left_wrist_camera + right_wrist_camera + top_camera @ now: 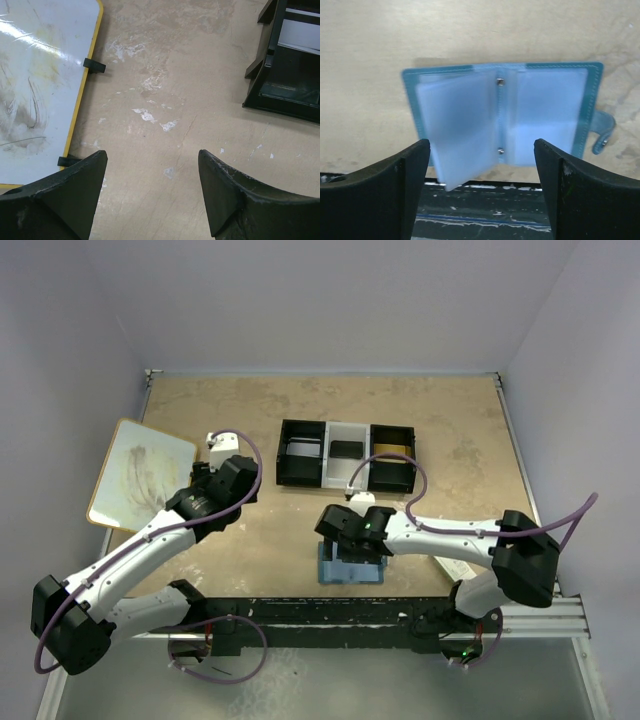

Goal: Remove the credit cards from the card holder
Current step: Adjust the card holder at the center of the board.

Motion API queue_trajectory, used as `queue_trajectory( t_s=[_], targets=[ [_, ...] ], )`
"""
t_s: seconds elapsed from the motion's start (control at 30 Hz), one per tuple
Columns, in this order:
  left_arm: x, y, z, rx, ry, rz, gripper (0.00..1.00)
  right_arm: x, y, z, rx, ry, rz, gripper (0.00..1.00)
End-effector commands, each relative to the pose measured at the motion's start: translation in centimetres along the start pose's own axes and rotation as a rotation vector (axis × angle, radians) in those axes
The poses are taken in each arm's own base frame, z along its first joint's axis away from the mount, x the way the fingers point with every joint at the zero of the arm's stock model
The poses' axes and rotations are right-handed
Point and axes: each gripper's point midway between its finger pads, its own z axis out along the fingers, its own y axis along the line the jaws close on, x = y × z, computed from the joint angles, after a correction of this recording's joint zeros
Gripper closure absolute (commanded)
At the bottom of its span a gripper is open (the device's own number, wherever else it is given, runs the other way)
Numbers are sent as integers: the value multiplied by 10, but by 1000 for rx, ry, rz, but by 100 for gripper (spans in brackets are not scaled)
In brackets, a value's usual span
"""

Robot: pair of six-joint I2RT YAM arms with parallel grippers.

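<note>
The card holder lies open and flat on the bench, on the near side of the compartment tray, right beneath the right pincer, whose jaws stand apart and empty. Its long axis runs across the gap, jaw to jaw, one clear leaf half lifted. The left pincer, also apart and empty, hangs left of the tray, so the right arm is nearer.

Teal card holder, mottled beige worktop.
Inside it is pale frosted blue, silver-studded; the tray is black with a white middle; the board white, grey-smudged, yellow-edged.
</note>
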Motion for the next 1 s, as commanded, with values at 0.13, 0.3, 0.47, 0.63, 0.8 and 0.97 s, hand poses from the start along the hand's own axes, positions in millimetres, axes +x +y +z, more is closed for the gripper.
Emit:
queue_trajectory(
  t_s=[0.13, 0.3, 0.47, 0.63, 0.8, 0.97],
  targets=[
    [-4, -2, 2, 5, -10, -15, 29, 10, -38, 14, 98, 7, 59, 11],
    [-4, -3, 2, 6, -9, -10, 29, 8, -36, 19, 78, 11, 47, 12],
    [-4, -2, 2, 4, -7, -9, 29, -9, -13, 0, -33, -28, 42, 10],
    [-3, -3, 2, 3, -6, -9, 29, -28, -7, -27, -130, -103, 73, 8],
    [-3, -4, 3, 6, -4, -8, 29, -23, -29, -24, -115, -95, 131, 26],
    [-2, -4, 3, 8, -2, -8, 29, -2, -41, -7, -76, -27, 132, 26]
  ],
)
